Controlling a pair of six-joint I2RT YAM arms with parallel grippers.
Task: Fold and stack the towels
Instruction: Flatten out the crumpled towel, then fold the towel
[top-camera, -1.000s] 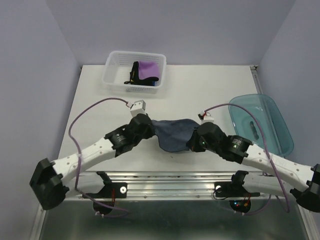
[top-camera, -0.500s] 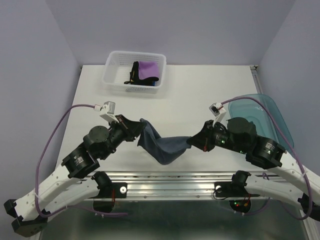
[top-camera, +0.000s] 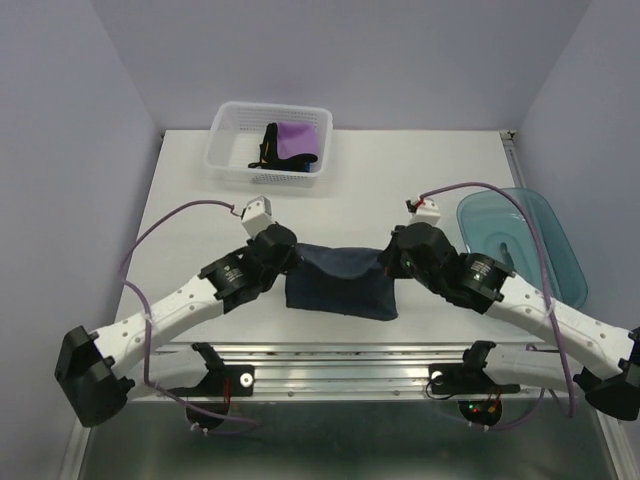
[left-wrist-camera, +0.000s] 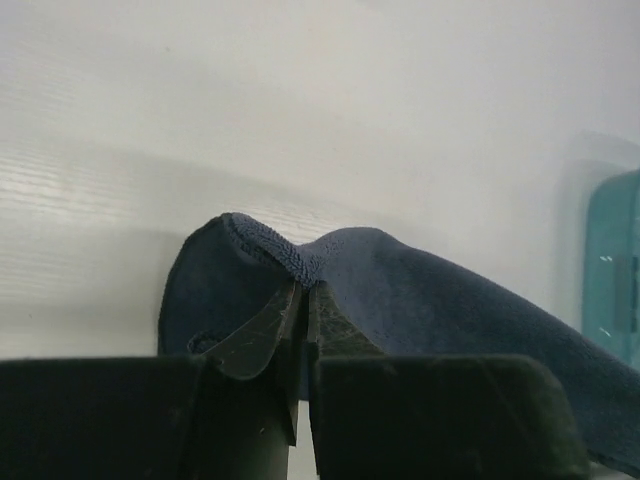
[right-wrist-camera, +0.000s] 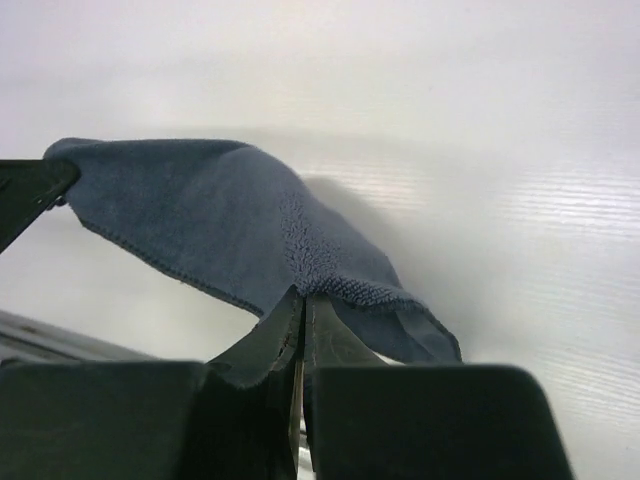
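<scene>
Fingertips of the left gripper (left-wrist-camera: 303, 292) are clenched on one corner of the dark navy towel (left-wrist-camera: 430, 300), and its hemmed edge bunches up just above the closed jaws in the left wrist view. The right gripper (right-wrist-camera: 303, 297) is clamped just as tightly on the opposite corner, with the cloth sloping away toward the upper left of that frame.

From the top camera, the towel lies as a broad dark band at the centre of the frame. It is held up above the white table (top-camera: 350, 190) between the two wrists, with one gripper at each of its upper corners. Its neat rectangular outline suggests it is already doubled over, and the step in hand looks like lifting the towel to stretch it out.

Farther out, a white mesh basket (top-camera: 228, 160) at the upper left holds a purple towel (top-camera: 298, 138) and a black towel (top-camera: 270, 146). A translucent blue tub (top-camera: 535, 245) sits at the right edge.

The next move probably calls for setting the pinched corners down on the table and letting go with both grippers together. The cloth is soft, so pulling a gripper away carelessly could drag the towel askew.
</scene>
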